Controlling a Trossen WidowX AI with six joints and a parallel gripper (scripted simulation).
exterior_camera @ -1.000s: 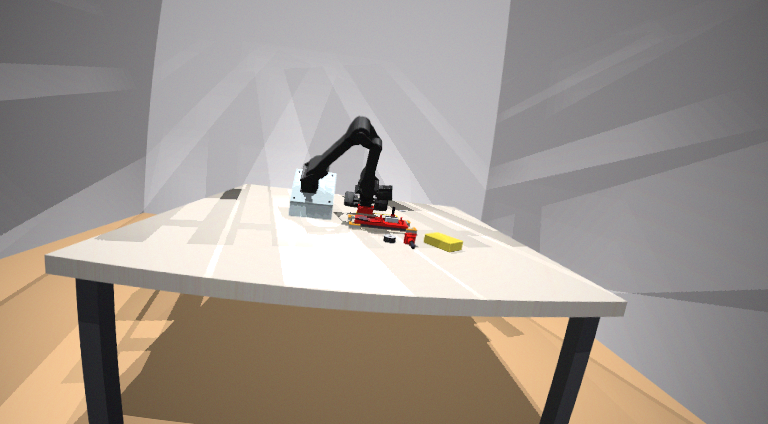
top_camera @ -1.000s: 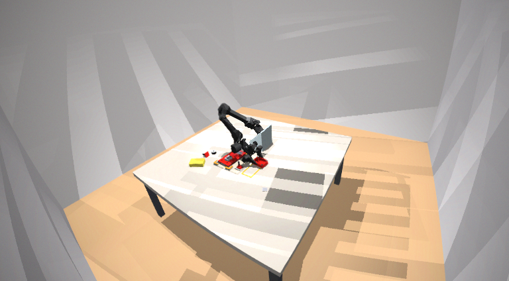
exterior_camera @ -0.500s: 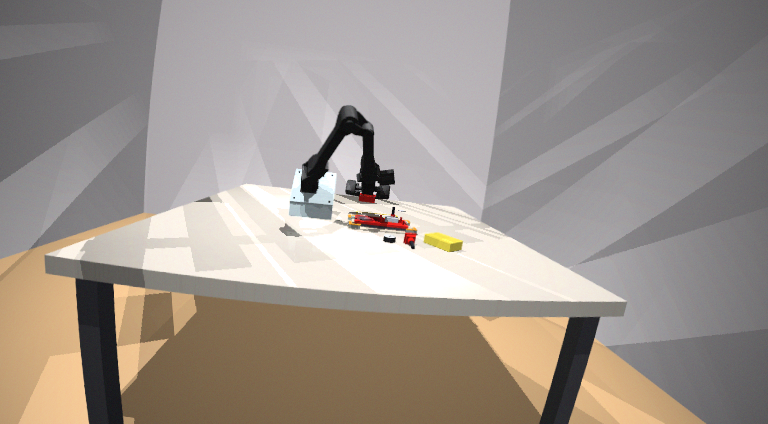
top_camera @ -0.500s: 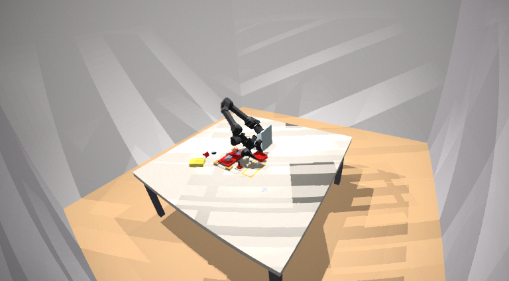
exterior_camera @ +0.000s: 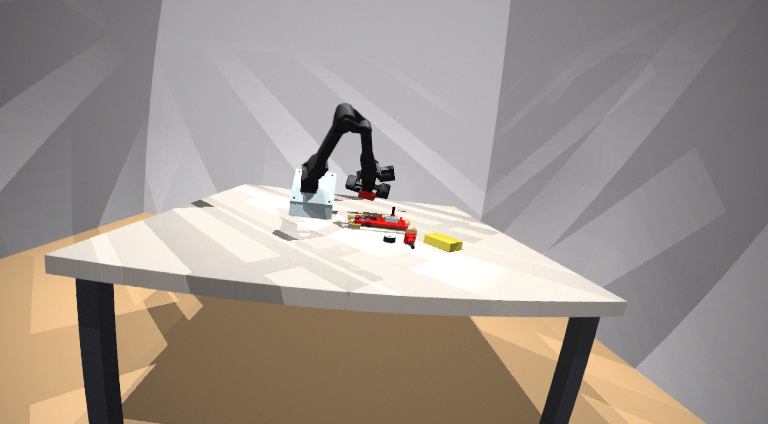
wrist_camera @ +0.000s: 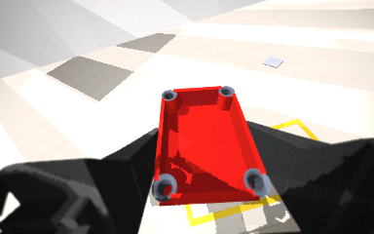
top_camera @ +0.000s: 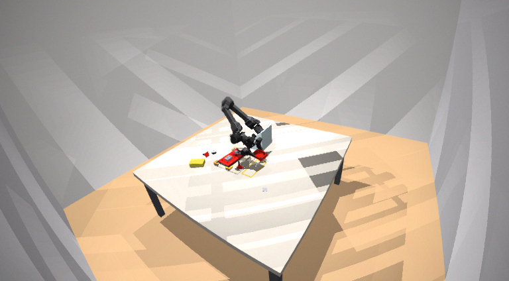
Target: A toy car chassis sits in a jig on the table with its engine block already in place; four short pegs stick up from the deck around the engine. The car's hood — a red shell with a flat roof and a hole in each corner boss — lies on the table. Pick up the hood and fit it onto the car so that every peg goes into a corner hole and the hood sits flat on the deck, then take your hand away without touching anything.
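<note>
The red hood point(wrist_camera: 205, 128) point(exterior_camera: 367, 195) point(top_camera: 260, 154) is between my black fingers, hollow side toward the wrist camera, with a grey-rimmed boss in each corner. My gripper point(wrist_camera: 202, 129) point(exterior_camera: 369, 189) point(top_camera: 255, 149) is shut on it and holds it a little above the table. The red car chassis point(top_camera: 230, 160) point(exterior_camera: 380, 220) sits in its jig beside the hood, toward the yellow block. Its pegs are too small to make out.
A yellow outlined square point(wrist_camera: 292, 128) point(top_camera: 249, 173) is marked on the table under the hood. A yellow block point(top_camera: 196, 162) point(exterior_camera: 442, 241), a small red part point(top_camera: 205, 154) point(exterior_camera: 410, 237) and a black wheel point(exterior_camera: 388, 238) lie past the chassis. The arm's base point(top_camera: 265, 137) point(exterior_camera: 310, 201) stands close by.
</note>
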